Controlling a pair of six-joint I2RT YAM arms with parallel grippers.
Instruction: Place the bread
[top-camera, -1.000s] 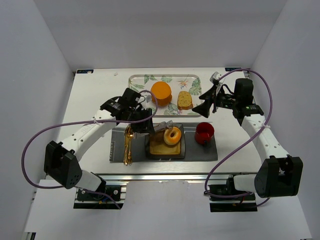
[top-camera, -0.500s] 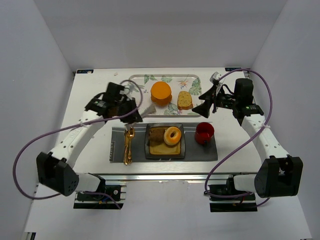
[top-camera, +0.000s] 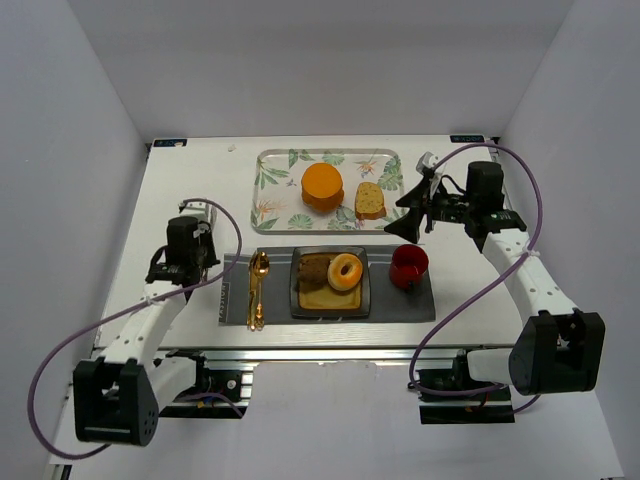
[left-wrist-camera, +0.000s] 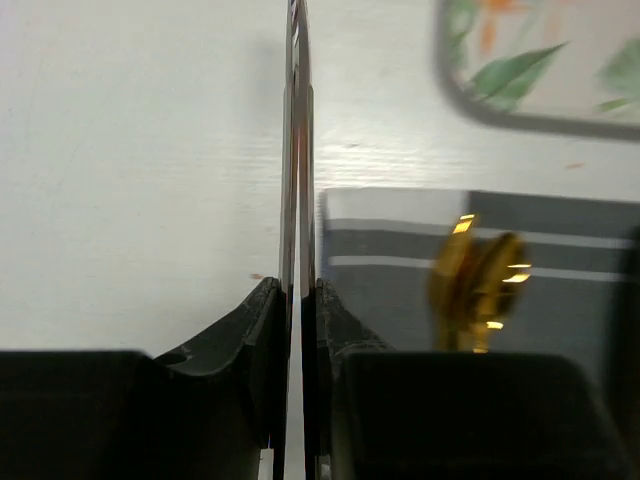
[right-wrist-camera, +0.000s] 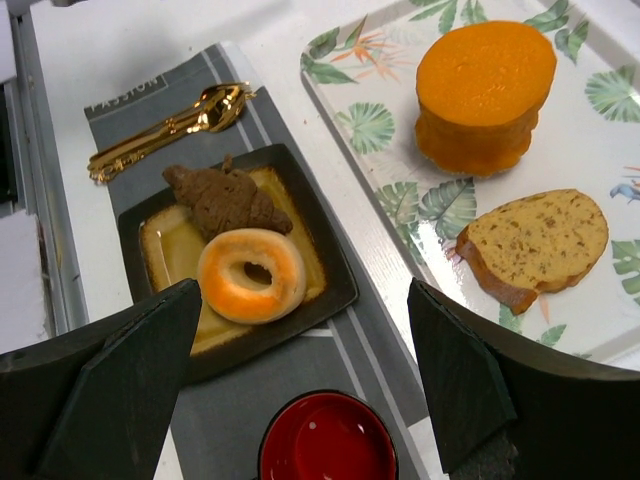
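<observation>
A slice of seeded bread (top-camera: 369, 201) lies on the leaf-patterned tray (top-camera: 275, 185), next to a round orange cake (top-camera: 322, 186). The bread also shows in the right wrist view (right-wrist-camera: 535, 245). The dark square plate (top-camera: 362, 300) on the grey mat holds a ringed doughnut (top-camera: 346, 271), a brown pastry (top-camera: 315, 268) and a flat pale piece under them. My right gripper (top-camera: 412, 208) is open and empty, hovering between tray and red cup (right-wrist-camera: 305, 295). My left gripper (top-camera: 192, 225) is shut left of the mat, with thin metal blades pressed together between its jaws (left-wrist-camera: 298, 290).
A red cup (top-camera: 409, 265) stands on the grey mat (top-camera: 400, 300) right of the plate. Gold spoons (top-camera: 257, 290) lie on the mat's left end and show in the left wrist view (left-wrist-camera: 480, 280). White walls close in left, right and back.
My left arm has pulled back from over the plate to the left of the mat, leaving the doughnut on the plate. The right arm has barely moved.
</observation>
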